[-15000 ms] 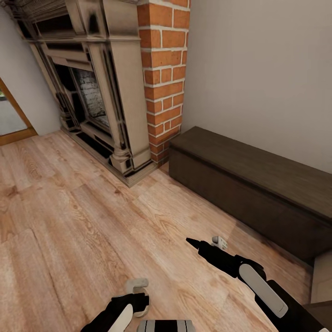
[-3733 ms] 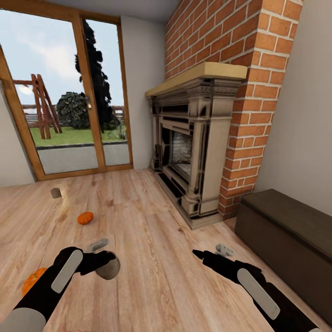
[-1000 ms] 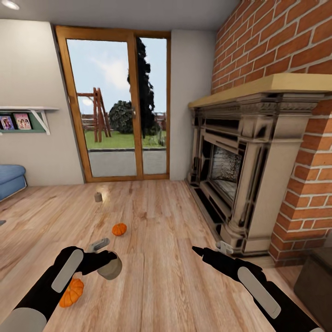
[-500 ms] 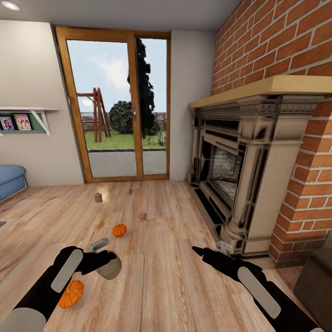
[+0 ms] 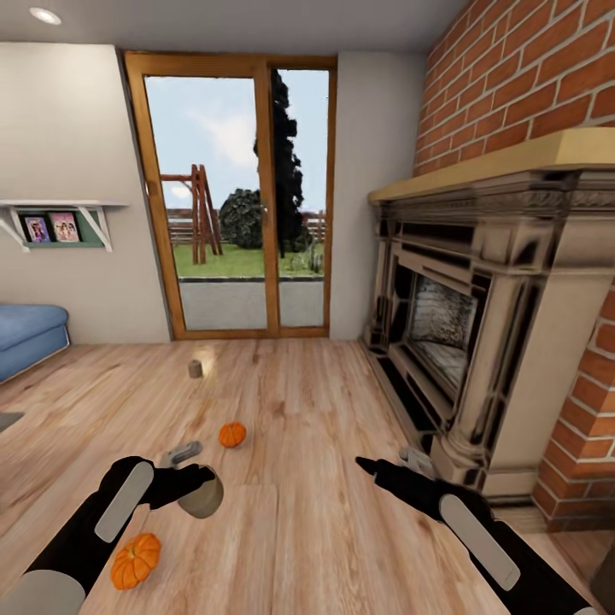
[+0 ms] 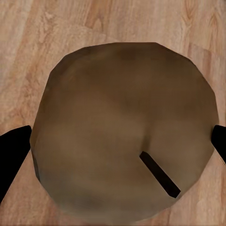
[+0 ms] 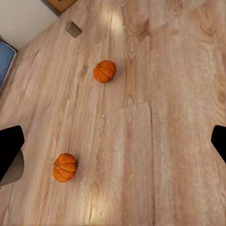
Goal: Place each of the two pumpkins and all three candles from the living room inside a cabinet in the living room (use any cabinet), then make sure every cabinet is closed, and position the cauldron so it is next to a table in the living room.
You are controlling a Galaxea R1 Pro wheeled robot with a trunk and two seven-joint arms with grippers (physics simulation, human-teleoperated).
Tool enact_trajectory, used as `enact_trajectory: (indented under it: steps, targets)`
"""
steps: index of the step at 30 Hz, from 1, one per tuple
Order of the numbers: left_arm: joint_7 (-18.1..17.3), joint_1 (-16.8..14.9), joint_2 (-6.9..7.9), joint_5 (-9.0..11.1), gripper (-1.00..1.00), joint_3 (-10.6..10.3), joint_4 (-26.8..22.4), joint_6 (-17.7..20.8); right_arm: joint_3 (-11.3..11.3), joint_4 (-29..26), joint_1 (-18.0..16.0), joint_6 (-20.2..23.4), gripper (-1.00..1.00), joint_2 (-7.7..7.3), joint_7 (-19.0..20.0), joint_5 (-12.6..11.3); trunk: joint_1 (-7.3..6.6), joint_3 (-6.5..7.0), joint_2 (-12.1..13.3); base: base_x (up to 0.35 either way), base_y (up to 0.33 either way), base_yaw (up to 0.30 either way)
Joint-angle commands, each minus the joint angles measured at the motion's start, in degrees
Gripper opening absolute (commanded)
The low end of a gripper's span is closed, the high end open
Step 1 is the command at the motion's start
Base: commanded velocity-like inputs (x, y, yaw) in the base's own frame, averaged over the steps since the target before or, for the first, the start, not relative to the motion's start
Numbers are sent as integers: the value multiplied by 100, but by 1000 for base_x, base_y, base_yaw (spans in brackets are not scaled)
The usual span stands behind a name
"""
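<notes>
Tan candle (image 6: pixel 125 132) sits tight in the left tool (image 5: pixel 198 487); keep it level on the way to a cabinet. Right tool (image 5: pixel 401 465) is wide, holding nothing. Two pumpkins (image 5: pixel 231 435) wait on the floor (image 5: pixel 325 530).

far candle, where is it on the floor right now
In the head view the far candle stands on the wood floor left of centre, before the glass door, beyond the nearer pumpkin.

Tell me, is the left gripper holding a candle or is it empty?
Holding one. The left gripper is shut on a tan candle, whose round face sits between the dark fingertips, above the wooden floor.
</notes>
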Motion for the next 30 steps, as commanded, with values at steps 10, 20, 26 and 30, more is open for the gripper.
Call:
enact_trajectory:
  steps: [10,20,26,30]
  targets:
    - [74,-5,-2,58,-100,-44,3,-4,9,-8,-4,6,100,-6,-27,-49,2,-4,-3,332,0,23]
    - [72,-5,-4,58,-100,-53,28,-6,9,-11,-4,6,100,-6,-26,-49,2,-4,-3,333,0,0]
    - [72,-5,-3,58,-100,-45,25,-6,10,-10,-4,6,100,-6,-26,-49,2,-4,-3,333,0,0]
    - [72,-5,-2,58,-100,-44,25,-6,12,-9,-4,6,100,-6,-26,-49,2,-4,-3,333,0,0]
